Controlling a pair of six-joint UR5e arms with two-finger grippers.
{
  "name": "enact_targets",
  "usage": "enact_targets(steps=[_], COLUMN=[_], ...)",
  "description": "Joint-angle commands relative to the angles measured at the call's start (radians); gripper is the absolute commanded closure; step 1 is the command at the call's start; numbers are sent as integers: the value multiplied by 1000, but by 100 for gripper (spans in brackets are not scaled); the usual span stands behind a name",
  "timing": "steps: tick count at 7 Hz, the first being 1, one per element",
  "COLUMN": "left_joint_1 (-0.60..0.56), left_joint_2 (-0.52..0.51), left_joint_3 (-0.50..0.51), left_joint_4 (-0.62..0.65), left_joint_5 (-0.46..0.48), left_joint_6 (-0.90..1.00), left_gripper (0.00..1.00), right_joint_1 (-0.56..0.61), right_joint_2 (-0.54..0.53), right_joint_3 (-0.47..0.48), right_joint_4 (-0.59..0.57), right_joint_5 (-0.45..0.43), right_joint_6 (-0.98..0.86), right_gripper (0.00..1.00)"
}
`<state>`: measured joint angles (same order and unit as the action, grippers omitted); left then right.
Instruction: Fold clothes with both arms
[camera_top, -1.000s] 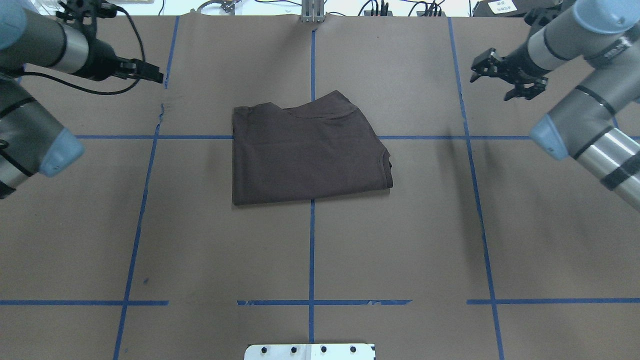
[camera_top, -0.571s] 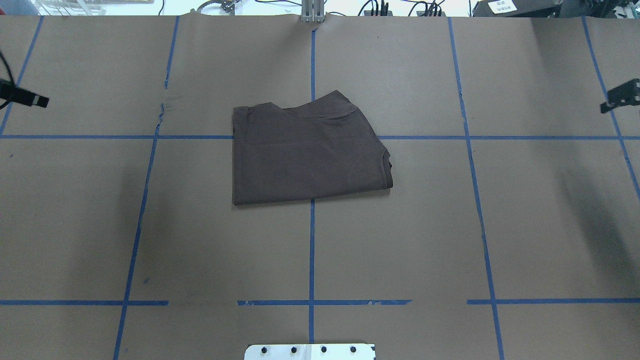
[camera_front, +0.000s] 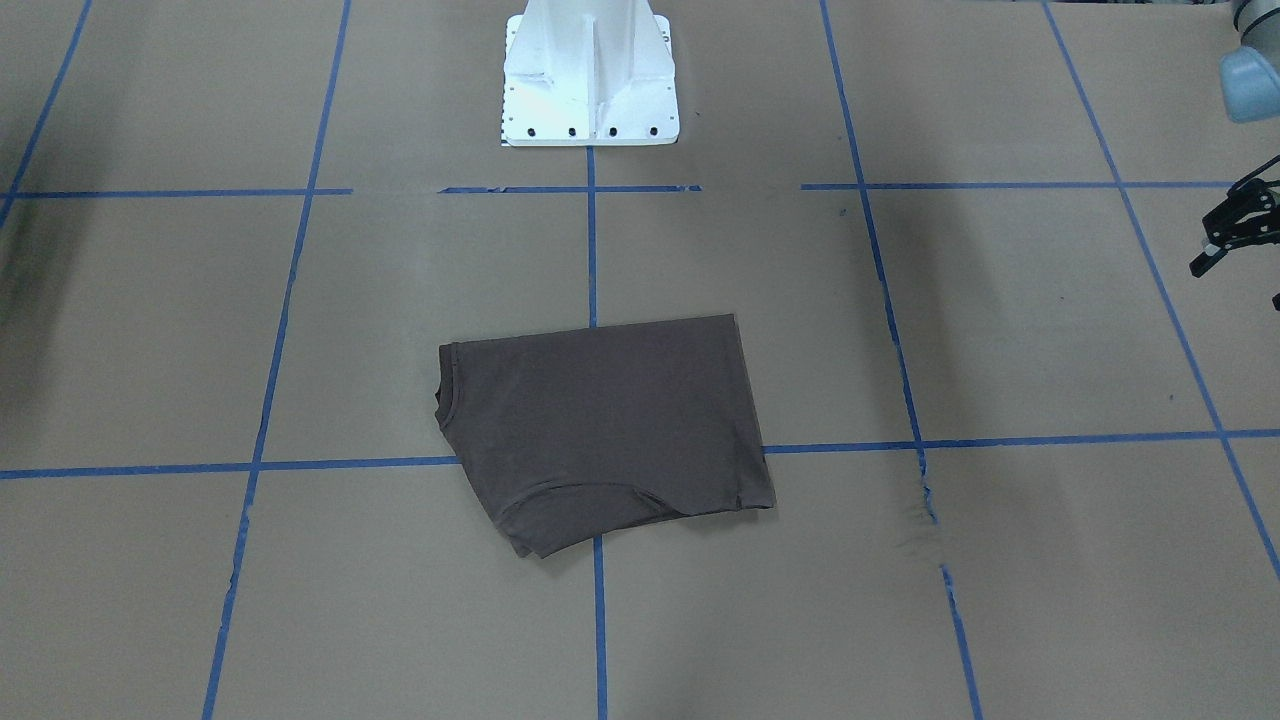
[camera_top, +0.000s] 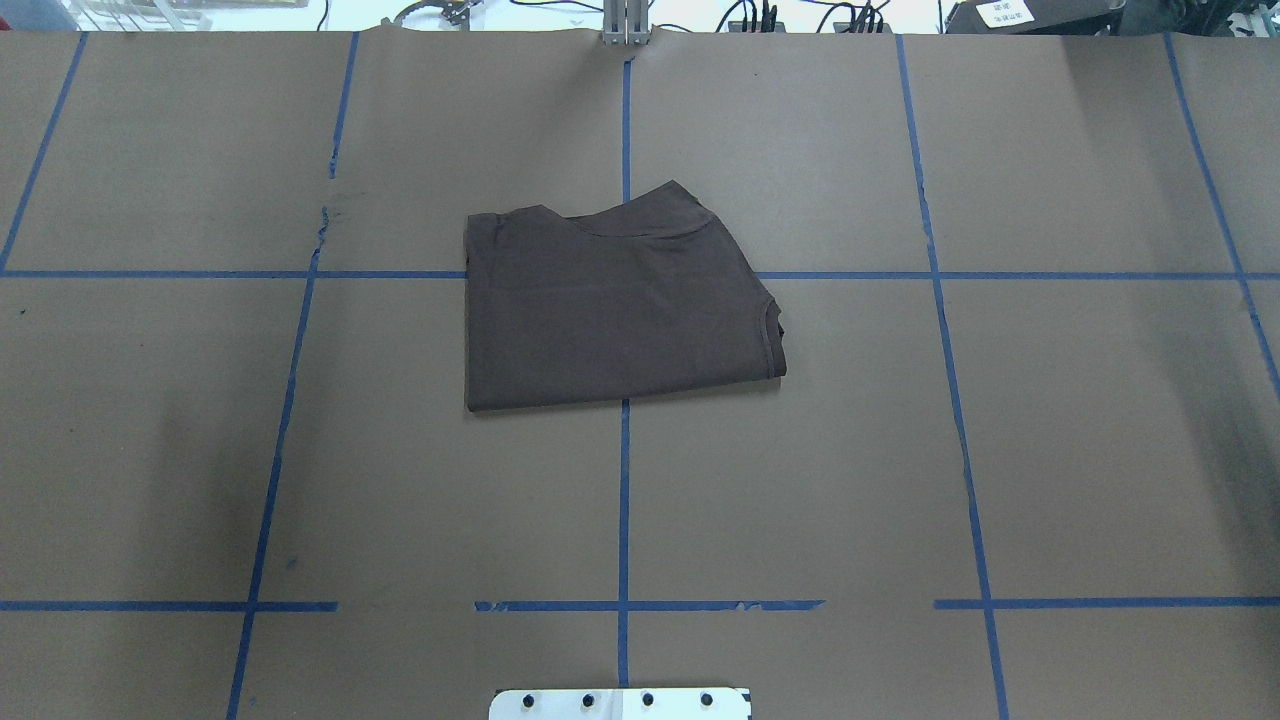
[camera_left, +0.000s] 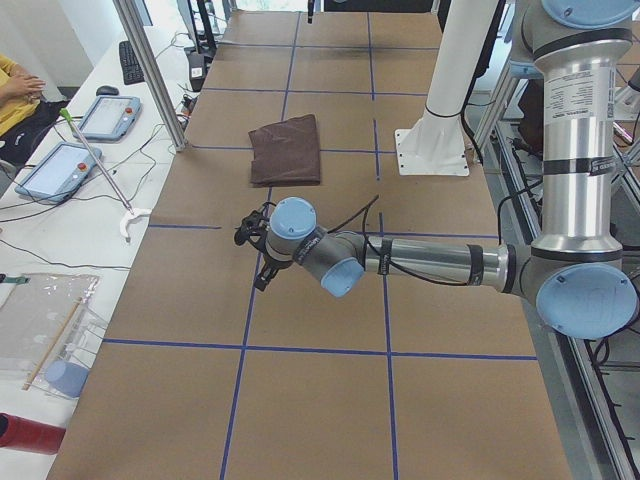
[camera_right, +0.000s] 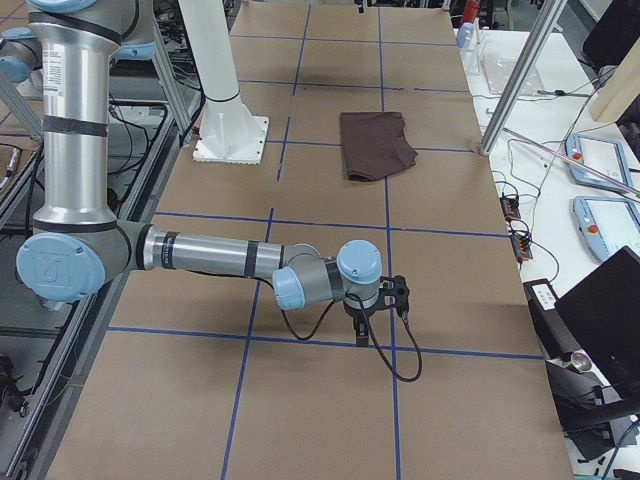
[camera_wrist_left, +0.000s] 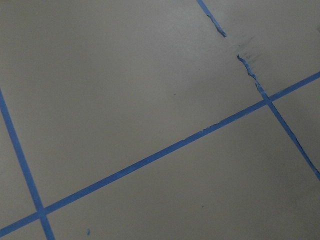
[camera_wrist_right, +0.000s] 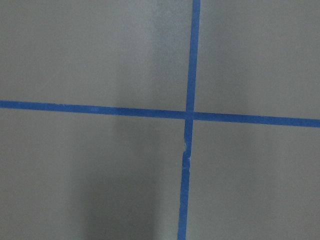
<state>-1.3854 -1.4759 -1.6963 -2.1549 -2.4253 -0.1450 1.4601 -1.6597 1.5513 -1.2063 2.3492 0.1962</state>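
The dark brown T-shirt lies folded into a rough rectangle at the middle of the brown table; it also shows in the front view. Its collar and sleeve edge face the far side. Neither arm touches it. My left gripper shows only partly at the front view's right edge, far from the shirt, and it is open. It also shows well above the table in the left view. My right gripper shows in the right view and at the left view's top edge, low over the table's end; it is open.
The white pedestal base stands at the robot's side of the table. Blue tape lines grid the paper cover, with a torn patch. Tablets and cables lie on the side bench. A metal post stands at the far edge.
Both arms have swung outward and left the overhead view. The folded shirt has not moved.
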Motion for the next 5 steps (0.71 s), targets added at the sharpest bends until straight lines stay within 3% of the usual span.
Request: enact_targets(steps=[1, 3, 4, 5], left_joint_1=[-42, -52, -108, -154], left_joint_2=[-1, -14, -1, 2], left_joint_3=[13, -121, -137, -173], left_joint_4=[166, 493, 519, 603], left_joint_5=[5, 9, 17, 17], left_joint_6=[82, 90, 214, 260], left_gripper=[0, 0, 0, 0], right_joint_1=[25, 75, 130, 149], right_joint_2=[-28, 9, 81, 93], right_joint_3=[-4, 10, 16, 62], right_joint_4=[-13, -279, -432, -506], right_joint_5=[10, 22, 16, 16], right_joint_6=[-43, -256, -344, -380], right_gripper=[0, 0, 0, 0])
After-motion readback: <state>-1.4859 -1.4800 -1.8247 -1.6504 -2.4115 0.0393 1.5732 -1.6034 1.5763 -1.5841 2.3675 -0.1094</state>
